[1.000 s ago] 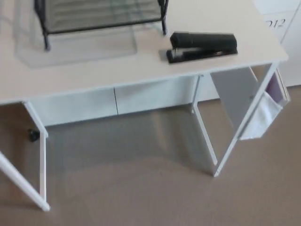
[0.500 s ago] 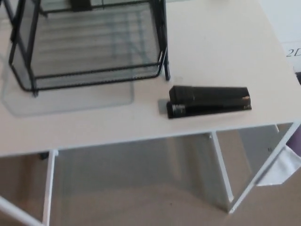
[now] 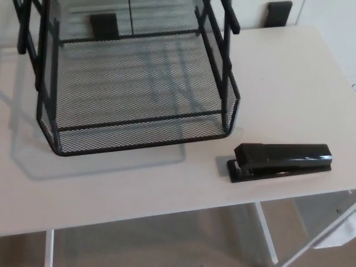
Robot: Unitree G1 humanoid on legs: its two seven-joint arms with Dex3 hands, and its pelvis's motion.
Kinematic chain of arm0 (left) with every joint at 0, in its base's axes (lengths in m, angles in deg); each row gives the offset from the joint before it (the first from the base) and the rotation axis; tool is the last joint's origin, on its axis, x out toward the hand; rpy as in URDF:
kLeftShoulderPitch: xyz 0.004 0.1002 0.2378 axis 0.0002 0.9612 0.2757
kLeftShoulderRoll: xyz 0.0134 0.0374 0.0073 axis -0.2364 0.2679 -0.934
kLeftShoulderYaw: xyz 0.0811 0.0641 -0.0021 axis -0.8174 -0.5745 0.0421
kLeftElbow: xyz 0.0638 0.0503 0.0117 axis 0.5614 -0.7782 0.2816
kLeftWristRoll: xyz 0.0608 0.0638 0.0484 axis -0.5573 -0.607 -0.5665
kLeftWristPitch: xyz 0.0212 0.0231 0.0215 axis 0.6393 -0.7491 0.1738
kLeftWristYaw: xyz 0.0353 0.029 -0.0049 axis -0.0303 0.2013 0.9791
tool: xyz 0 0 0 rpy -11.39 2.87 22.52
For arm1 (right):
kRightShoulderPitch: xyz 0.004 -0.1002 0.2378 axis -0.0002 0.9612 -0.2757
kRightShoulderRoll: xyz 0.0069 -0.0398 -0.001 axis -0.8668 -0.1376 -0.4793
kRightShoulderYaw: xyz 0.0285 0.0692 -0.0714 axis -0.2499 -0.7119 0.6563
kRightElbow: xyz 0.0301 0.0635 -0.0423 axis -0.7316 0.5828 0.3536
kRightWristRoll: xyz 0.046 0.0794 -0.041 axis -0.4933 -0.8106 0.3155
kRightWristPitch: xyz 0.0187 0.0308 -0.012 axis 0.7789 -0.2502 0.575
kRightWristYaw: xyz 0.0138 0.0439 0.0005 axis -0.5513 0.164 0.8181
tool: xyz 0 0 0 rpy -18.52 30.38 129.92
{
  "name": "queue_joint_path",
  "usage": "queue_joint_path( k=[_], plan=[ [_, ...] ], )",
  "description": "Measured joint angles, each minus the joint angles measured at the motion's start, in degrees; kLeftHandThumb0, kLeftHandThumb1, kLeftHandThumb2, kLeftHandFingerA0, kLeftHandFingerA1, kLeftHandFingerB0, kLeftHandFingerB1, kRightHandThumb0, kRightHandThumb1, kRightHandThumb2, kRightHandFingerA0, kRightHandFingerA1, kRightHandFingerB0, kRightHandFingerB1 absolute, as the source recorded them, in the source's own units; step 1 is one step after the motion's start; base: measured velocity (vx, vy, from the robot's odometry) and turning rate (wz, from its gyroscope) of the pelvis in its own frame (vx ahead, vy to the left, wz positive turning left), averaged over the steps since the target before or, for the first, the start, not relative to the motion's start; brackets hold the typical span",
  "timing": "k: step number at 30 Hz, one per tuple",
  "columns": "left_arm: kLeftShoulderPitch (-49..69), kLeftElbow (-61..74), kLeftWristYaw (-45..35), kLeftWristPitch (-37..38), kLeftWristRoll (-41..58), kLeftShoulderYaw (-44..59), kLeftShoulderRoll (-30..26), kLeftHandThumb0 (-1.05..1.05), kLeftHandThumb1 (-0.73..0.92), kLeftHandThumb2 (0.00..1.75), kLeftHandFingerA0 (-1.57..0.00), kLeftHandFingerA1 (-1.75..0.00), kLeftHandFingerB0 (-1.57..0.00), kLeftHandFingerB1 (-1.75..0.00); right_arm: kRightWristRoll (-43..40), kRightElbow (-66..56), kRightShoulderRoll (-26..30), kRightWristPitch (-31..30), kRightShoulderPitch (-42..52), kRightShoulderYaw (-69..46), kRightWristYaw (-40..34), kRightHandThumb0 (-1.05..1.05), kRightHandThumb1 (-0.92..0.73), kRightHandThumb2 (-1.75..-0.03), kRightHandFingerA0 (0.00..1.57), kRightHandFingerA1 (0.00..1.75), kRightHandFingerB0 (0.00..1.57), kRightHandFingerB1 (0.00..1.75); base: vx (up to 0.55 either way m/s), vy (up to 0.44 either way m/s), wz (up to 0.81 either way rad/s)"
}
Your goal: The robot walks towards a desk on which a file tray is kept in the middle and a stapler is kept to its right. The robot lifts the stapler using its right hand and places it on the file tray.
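A black stapler [image 3: 281, 161] lies flat on the white desk [image 3: 278, 83], lengthwise left to right, near the front edge at the right. Left of it and a little further back stands a black wire-mesh file tray [image 3: 136, 83] with an open top and tall side posts. A short gap of bare desk separates the tray's front right corner from the stapler. Neither of my hands shows in the head view.
Two dark blocks [image 3: 104, 23] [image 3: 277, 12] sit at the desk's back edge behind the tray. The desk's front edge [image 3: 167, 214] runs across the bottom, with white legs [image 3: 267, 233] and brown floor below it.
The whole picture has shifted: the camera has come closer and now looks down less steeply, so tray and stapler appear larger and lower. The things on the desk have not moved.
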Motion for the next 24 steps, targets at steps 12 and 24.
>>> queue_joint_path(
  k=[12, 24],
  plan=[
    [-0.06, 0.13, -0.02, 0.01, -0.02, -0.59, 0.10, -1.05, 0.70, 1.26, -0.13, -0.80, -0.13, -0.71, 0.29, 0.20, -0.34, -0.39, -0.24, -0.06, -0.41, -0.52, -0.56, -0.59, 0.05, 0.32, 0.11, 0.28, -0.02, -0.072, -0.03],
    [-0.19, 0.16, -0.09, -0.01, 0.35, 0.71, 0.21, -1.05, 0.76, 1.30, -0.26, -0.86, -0.08, -0.70, -3.17, -6.33, -2.79, -1.43, 3.51, -7.26, 0.27, -0.45, -0.63, -0.58, 0.29, 0.52, 0.01, 0.28, 0.03, 0.111, 0.03]
  ],
)
